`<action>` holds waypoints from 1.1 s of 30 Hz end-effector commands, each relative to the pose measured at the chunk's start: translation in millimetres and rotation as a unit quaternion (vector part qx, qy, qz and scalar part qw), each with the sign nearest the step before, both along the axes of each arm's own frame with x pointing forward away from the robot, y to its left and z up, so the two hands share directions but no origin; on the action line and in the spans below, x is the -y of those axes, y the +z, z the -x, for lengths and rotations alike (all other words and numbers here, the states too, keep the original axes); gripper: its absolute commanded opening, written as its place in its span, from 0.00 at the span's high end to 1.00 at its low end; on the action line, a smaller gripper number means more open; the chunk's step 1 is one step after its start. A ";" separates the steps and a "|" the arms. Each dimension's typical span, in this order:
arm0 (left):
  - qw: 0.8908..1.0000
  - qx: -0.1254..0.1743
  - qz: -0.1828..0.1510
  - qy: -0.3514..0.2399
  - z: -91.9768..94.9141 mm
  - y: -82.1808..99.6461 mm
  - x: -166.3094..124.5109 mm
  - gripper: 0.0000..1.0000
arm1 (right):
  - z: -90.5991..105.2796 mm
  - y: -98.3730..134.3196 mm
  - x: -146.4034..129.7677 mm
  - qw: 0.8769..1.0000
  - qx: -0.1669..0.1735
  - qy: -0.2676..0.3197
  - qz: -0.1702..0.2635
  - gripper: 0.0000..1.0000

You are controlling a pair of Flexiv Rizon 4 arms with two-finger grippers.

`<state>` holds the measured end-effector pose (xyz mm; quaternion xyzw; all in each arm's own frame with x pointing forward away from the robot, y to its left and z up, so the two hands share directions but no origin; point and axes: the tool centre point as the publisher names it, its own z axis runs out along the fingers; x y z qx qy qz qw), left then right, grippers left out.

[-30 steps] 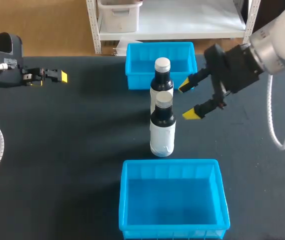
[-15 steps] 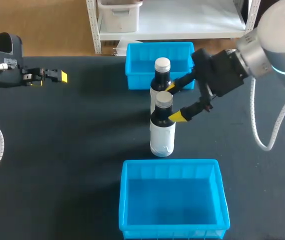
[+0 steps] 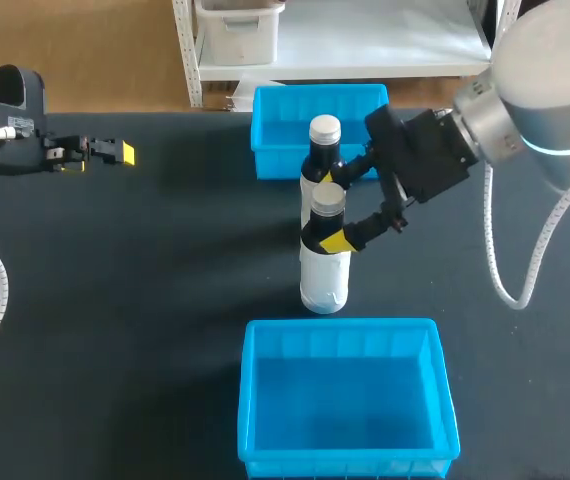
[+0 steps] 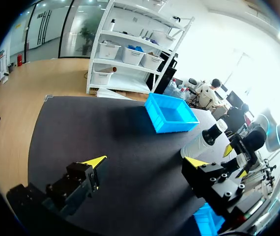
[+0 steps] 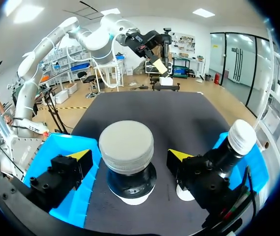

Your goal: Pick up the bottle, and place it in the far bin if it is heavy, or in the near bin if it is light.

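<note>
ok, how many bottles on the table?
2. The near bottle stands mid-table between the open fingers of the right gripper; the far bottle just behind it, by the far bin.

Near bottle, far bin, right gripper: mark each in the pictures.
near bottle (image 3: 324, 275): head view, white lower body.
far bin (image 3: 283, 130): head view, bare inner floor.
right gripper (image 3: 334, 210): head view, midway between yellow tips.

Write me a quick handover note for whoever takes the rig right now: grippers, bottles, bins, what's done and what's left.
Right gripper: open, fingers either side of the near bottle at its neck, not gripping.
Left gripper: open, empty, at the far left of the table.
Near bottle and far bottle stand upright mid-table, between far bin and near bin.
Nothing binned yet. To do: grip, lift, judge weight, place.
</note>
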<state>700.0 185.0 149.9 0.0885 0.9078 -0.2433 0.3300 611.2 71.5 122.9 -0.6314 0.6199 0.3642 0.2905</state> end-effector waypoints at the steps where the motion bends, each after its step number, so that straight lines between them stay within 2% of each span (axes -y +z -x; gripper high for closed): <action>1: 1.000 0.000 0.000 0.000 0.0 0.0 0.0 0.00 | 2.0 -3.5 -2.6 1.000 0.000 -0.005 0.000 0.00; 2: 1.000 0.000 0.000 0.000 0.0 0.0 0.0 0.00 | 2.3 -3.9 -2.9 1.000 -0.001 -0.007 0.000 0.00; 5: 1.000 0.000 0.000 0.000 0.0 0.0 0.0 0.00 | 3.0 -5.9 -4.2 1.000 -0.004 -0.012 -0.001 0.16; 9: 1.000 0.000 0.000 0.000 0.0 0.0 0.0 0.00 | 2.4 -8.6 -5.4 1.000 -0.007 -0.018 -0.003 0.25; 13: 1.000 0.000 0.000 0.000 0.0 0.0 0.0 0.00 | 2.0 -10.8 -6.7 1.000 -0.008 -0.022 -0.004 0.52; 18: 1.000 0.000 0.000 0.000 0.0 0.0 0.0 0.00 | 1.7 -10.8 -5.5 1.000 -0.008 -0.027 -0.005 0.62; 22: 1.000 0.000 0.000 0.000 0.0 0.0 0.0 0.00 | 1.2 -7.9 -2.6 0.999 -0.003 -0.032 -0.004 0.96; 23: 1.000 0.000 0.000 0.000 0.0 0.0 0.0 0.00 | 1.0 -6.8 -1.6 0.999 -0.001 -0.033 -0.003 1.00; 33: 1.000 0.000 0.000 0.000 0.0 0.0 0.0 0.00 | -8.2 8.0 35.9 0.997 0.017 -0.066 0.019 1.00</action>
